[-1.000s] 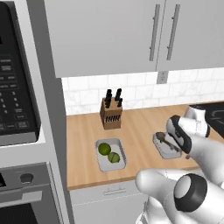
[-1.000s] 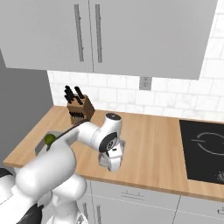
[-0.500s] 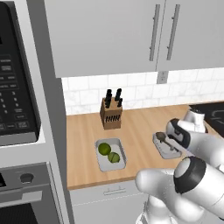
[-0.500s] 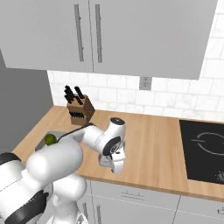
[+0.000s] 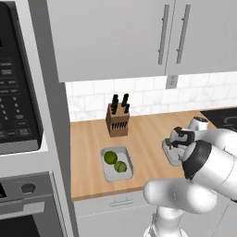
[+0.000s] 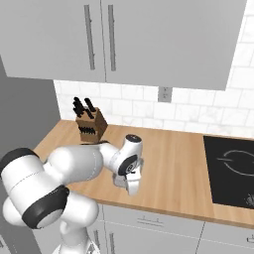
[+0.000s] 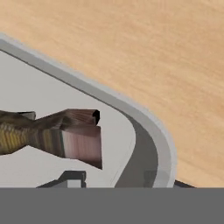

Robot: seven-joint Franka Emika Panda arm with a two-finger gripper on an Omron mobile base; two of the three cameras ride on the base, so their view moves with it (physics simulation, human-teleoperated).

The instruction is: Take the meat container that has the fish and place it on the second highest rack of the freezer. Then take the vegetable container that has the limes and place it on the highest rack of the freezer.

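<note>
Wooden worktop [image 5: 148,134] stretching left to right beneath pale grey upper cabinets [image 5: 115,37] and a white tiled wall. Black-fronted oven [image 5: 18,92] standing tall at the far left. Dark cooktop [image 6: 230,171] set into the right end of the worktop. White arm [image 6: 74,163] reaching forward and bent down over the near part of the worktop. Wooden knife block [image 5: 117,121] with black handles, upright near the wall. Grey tray with the limes [image 5: 115,162] lying left of the arm, near the front edge, two yellow-green fruits side by side, touching. Meat container [image 7: 131,118], a shallow pale grey tray with a rounded corner, resting flat on the worktop right of the lime tray, directly under the hand. Fish [image 7: 48,133] lying inside it, brown and scaly, squared tail pointing toward the tray's corner. Tool [image 5: 178,141] lowered onto the near rim of the meat container, dark tips showing at either side of the tray wall in the hand view; cannot tell whether pinching the rim or merely straddling it.
</note>
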